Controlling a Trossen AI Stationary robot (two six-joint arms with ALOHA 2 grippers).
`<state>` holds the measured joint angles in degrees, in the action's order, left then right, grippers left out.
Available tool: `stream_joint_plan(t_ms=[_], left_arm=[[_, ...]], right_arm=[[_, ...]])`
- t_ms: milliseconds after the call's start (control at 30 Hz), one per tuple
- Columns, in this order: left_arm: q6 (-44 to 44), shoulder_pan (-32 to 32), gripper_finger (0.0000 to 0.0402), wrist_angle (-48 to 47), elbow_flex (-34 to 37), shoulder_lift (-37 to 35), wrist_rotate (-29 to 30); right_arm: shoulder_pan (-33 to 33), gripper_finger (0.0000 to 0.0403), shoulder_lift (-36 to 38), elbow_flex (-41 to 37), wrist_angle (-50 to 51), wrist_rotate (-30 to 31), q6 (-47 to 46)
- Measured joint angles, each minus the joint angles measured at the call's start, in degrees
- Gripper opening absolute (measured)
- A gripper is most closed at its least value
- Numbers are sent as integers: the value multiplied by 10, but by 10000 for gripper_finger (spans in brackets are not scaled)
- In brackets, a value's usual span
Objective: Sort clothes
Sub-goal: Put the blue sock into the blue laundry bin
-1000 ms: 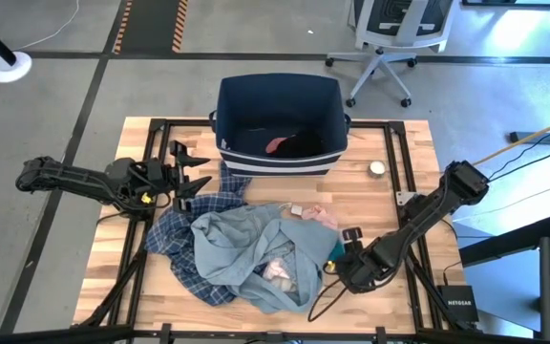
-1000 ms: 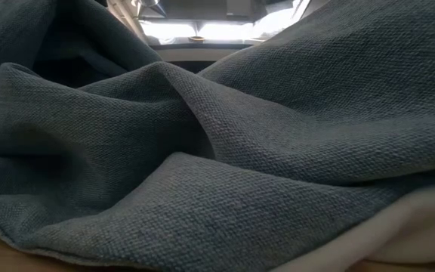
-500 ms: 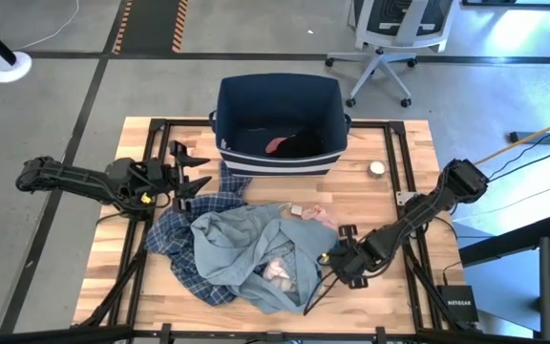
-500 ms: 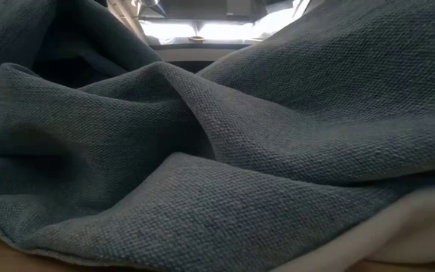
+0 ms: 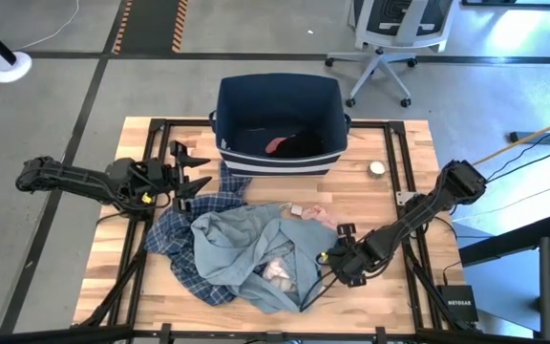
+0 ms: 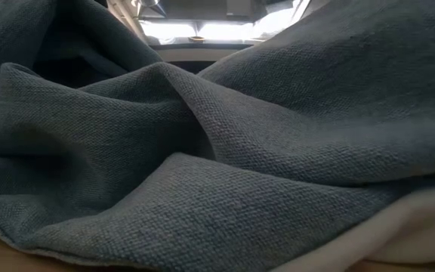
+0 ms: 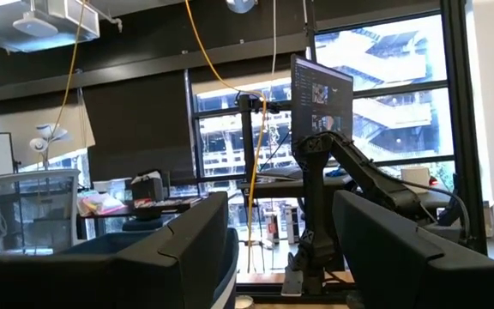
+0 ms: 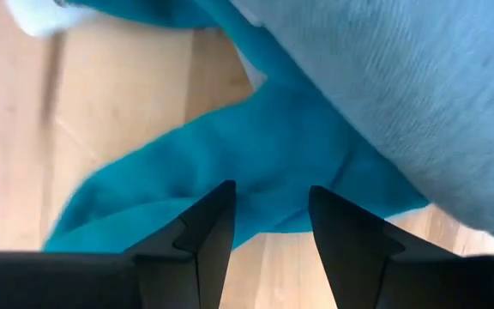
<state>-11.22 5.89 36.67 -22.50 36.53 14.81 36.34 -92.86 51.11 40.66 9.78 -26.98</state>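
Observation:
The clothes lie heaped on the wooden table: a large light grey-blue garment (image 5: 246,244) on top of a blue-and-white plaid shirt (image 5: 181,244), with pink pieces (image 5: 318,215) at its right. The grey-blue garment (image 6: 217,151) fills the low view. My right gripper (image 5: 330,258) points down at the heap's right edge, open, over a teal piece (image 8: 230,146). At the table's left, my left gripper (image 5: 201,172) waits open, raised and holding nothing. My right gripper comes from above with its two fingertips (image 8: 221,202) apart over the teal piece's near edge (image 8: 264,206), which lies flat on the table beside the grey-blue garment. I cannot tell whether the fingertips touch the cloth.
A navy fabric bin with white stripes (image 5: 280,161) stands at the table's far middle, with a pink piece (image 5: 277,145) and something dark inside. A small round object (image 5: 377,168) lies right of it. Bare wood shows at the right and near right.
My right gripper has moved a little toward the table's left, up to the heap's right edge, still pointing down. The clothes have stayed as they were.

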Motion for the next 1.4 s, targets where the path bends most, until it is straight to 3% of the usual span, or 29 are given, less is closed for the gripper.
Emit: stream_joint_plan(t_ms=[333,633,833,967,1100,1400], left_arm=[[-1,0,208,0,0,0,0],[-1,0,208,0,0,0,0],[-1,0,208,0,0,0,0],[-1,0,208,0,0,0,0],[-1,0,208,0,0,0,0],[-2,0,208,0,0,0,0]], right_arm=[[0,152,-17,-30,-20,3,3],[0,14,-18,-31,-19,1,43],[0,26,-19,-21,3,-14,58],[0,8,-21,29,73,-44,103],[0,17,-21,100,159,-62,155],[-3,10,-20,262,290,-51,296]])
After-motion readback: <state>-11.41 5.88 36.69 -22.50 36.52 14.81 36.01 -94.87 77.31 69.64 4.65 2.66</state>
